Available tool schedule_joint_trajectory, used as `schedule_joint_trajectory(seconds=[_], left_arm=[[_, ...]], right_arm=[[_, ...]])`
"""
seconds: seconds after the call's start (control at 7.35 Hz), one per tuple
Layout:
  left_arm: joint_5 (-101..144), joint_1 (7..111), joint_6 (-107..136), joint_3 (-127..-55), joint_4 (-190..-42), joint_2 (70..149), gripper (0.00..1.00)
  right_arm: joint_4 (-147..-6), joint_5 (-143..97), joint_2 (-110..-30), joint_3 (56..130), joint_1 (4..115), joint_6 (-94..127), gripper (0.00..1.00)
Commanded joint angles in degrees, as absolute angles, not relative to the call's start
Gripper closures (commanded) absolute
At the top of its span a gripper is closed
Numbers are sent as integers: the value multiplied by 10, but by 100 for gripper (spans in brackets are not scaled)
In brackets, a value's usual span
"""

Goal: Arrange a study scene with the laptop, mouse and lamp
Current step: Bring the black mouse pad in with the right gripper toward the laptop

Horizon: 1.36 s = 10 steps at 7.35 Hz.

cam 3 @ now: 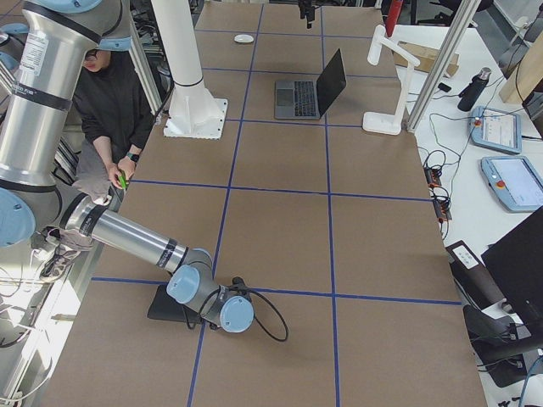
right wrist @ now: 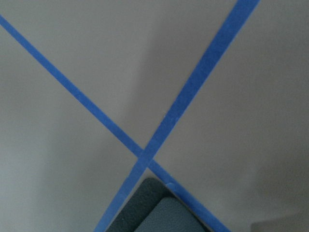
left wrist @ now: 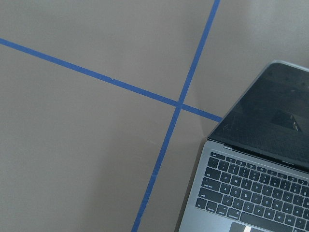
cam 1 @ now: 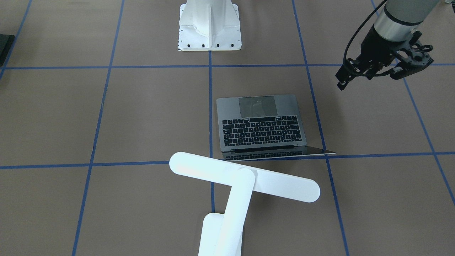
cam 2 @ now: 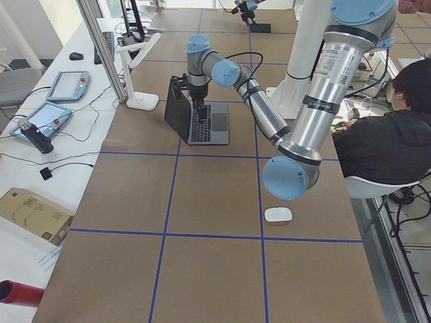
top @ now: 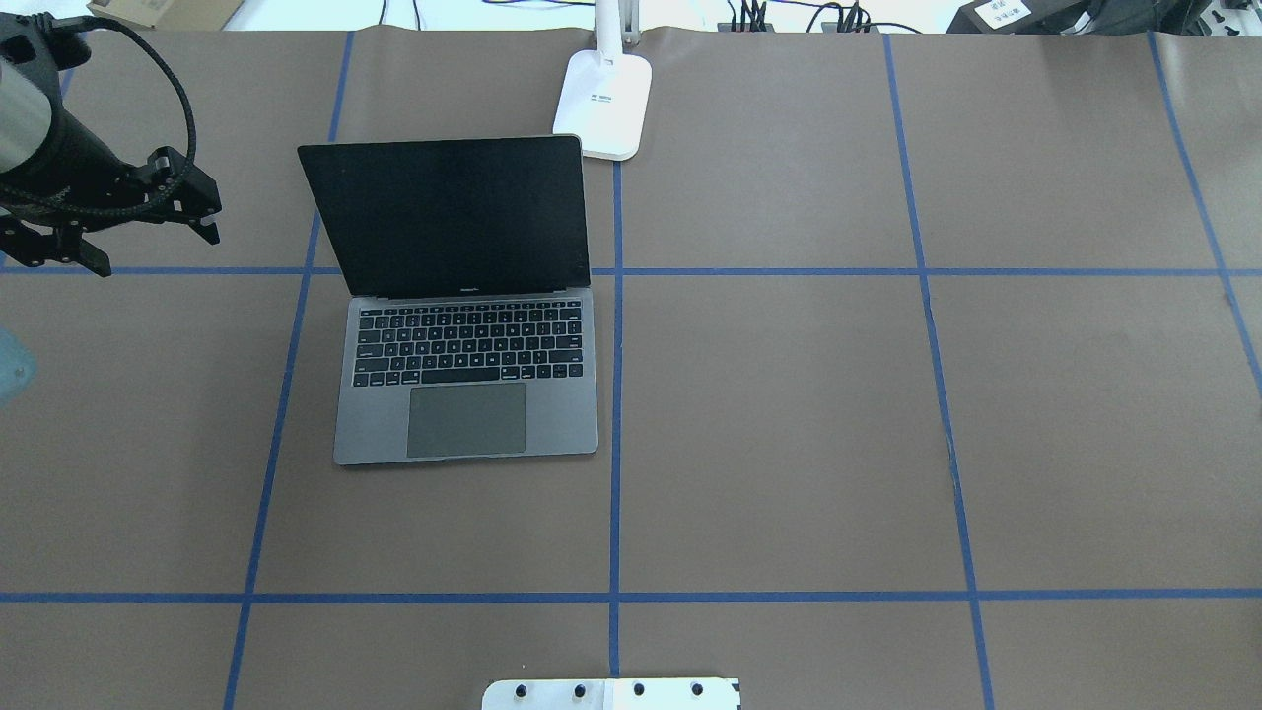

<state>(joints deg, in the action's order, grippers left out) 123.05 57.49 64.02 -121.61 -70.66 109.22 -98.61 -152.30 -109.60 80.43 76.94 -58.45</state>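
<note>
Mouse point(cam 2: 278, 214) on surface point(top: 789, 444) at left end; beyond, laptop point(top: 463, 394) open, lamp point(top: 603, 104) upright just behind its screen. Left hand point(top: 150, 247) hovers beside laptop, jaws apart, empty; right hand point(cam 3: 205, 310) low over black pad point(cam 3: 164, 306), grip indiscernible.

White ribbed pedestal point(cam 1: 209, 26); seated person point(cam 2: 380, 145)
</note>
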Motion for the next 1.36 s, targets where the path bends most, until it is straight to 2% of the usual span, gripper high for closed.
schedule_joint_trajectory(seconds=[0.0, 0.27, 0.54, 0.82, 0.95, 1.09, 1.22], left_arm=[[1230, 575, 642, -1216, -707, 1092, 0], [1230, 575, 642, -1216, -707, 1092, 0], [1230, 575, 642, -1216, -707, 1092, 0], [1230, 574, 642, -1216, -707, 1092, 0], [1230, 574, 642, -1216, -707, 1092, 0], [1230, 574, 642, -1216, -707, 1092, 0], [1230, 574, 642, -1216, -707, 1092, 0]], right_arm=[[-986, -1523, -1104, 804, 769, -588, 2], [-986, -1523, -1107, 804, 769, -588, 10], [-987, -1532, -1114, 804, 767, -589, 32], [-987, -1534, -1119, 804, 763, -589, 41], [-987, -1535, -1122, 804, 762, -589, 54], [-987, -1539, -1127, 804, 762, -589, 83], [-987, -1542, -1131, 805, 762, -589, 100]])
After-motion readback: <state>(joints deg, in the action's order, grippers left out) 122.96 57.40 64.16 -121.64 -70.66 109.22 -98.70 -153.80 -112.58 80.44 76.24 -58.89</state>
